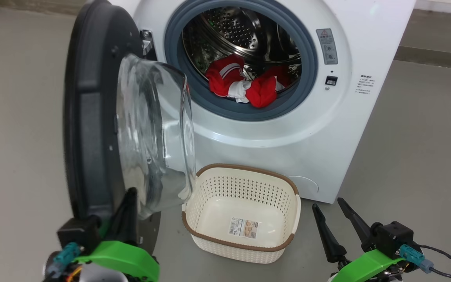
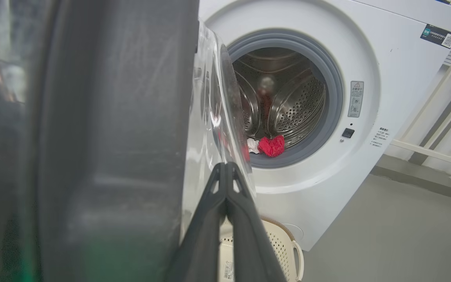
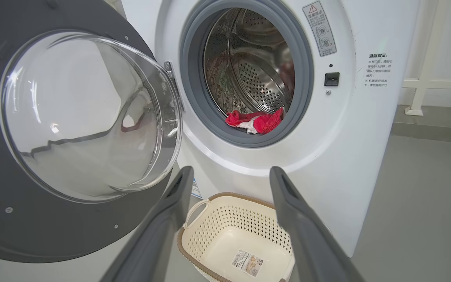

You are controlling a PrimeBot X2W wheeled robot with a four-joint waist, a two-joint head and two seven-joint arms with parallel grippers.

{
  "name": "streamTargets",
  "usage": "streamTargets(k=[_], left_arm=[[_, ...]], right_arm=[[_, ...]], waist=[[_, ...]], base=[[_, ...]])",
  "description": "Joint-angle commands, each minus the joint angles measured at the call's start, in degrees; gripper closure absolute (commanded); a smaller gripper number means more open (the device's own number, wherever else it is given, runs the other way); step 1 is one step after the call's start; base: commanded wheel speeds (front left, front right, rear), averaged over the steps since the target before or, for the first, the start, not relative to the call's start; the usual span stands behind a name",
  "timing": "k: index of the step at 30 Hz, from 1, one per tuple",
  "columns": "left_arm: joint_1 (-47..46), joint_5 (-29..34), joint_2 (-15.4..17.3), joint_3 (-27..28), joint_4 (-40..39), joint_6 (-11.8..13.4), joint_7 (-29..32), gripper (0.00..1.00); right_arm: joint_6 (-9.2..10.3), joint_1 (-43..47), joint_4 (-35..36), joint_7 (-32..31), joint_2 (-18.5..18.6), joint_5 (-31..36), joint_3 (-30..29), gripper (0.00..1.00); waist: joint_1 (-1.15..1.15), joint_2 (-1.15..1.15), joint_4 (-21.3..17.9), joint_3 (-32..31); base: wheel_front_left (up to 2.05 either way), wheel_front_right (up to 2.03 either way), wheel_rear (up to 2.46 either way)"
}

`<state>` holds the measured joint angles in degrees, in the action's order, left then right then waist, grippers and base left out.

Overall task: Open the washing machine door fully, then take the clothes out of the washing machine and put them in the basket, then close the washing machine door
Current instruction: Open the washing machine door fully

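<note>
The washing machine [image 1: 319, 129] stands with its door [image 1: 92, 117] swung out to the left, seen nearly edge-on, the glass bowl [image 1: 151, 133] facing right. Red and white clothes [image 1: 249, 84] lie at the front of the steel drum, also seen as clothes [image 3: 255, 119] and clothes [image 2: 271, 145]. The cream basket [image 1: 245, 169] sits empty on the floor before the machine. My left gripper [image 1: 129, 196] is shut with nothing in it, close to the door's lower inner face; its fingers [image 2: 225, 172] are pressed together. My right gripper [image 1: 326, 203] hangs open right of the basket [image 3: 241, 223].
Grey floor spreads to the left and right of the machine. A white railing [image 2: 437, 152] stands behind it on the right. A black cable [image 1: 444, 258] trails from my right wrist. The door [image 3: 53, 235] overhangs the floor left of the basket.
</note>
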<state>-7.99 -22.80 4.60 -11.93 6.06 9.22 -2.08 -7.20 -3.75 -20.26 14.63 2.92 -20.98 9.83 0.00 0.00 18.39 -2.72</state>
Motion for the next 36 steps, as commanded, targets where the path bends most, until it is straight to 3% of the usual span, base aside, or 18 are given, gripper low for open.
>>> streamTargets(k=[1, 14, 36], left_arm=[[-0.82, -0.28, 1.83, 3.61, -1.86, 1.22, 0.00, 1.00], [1.77, -1.34, 6.15, 9.04, -4.38, 4.29, 2.05, 1.00], [-4.06, -5.29, 13.43, 18.17, 9.24, 1.89, -5.70, 1.00]], right_arm=[[-0.29, -1.71, 1.22, 0.37, -0.04, 0.51, 1.07, 0.00], [-0.29, -1.73, 0.91, 0.37, 0.39, 1.12, 2.00, 0.00], [-0.29, -2.99, 0.73, 0.37, 4.11, 1.22, 2.70, 0.00]], waist=[[0.00, 0.00, 0.48, 0.27], [0.00, 0.00, 2.19, 1.63], [0.00, 0.00, 2.22, 4.71]], base=[[0.00, 0.00, 0.00], [0.00, 0.00, 0.00], [0.00, 0.00, 0.00]])
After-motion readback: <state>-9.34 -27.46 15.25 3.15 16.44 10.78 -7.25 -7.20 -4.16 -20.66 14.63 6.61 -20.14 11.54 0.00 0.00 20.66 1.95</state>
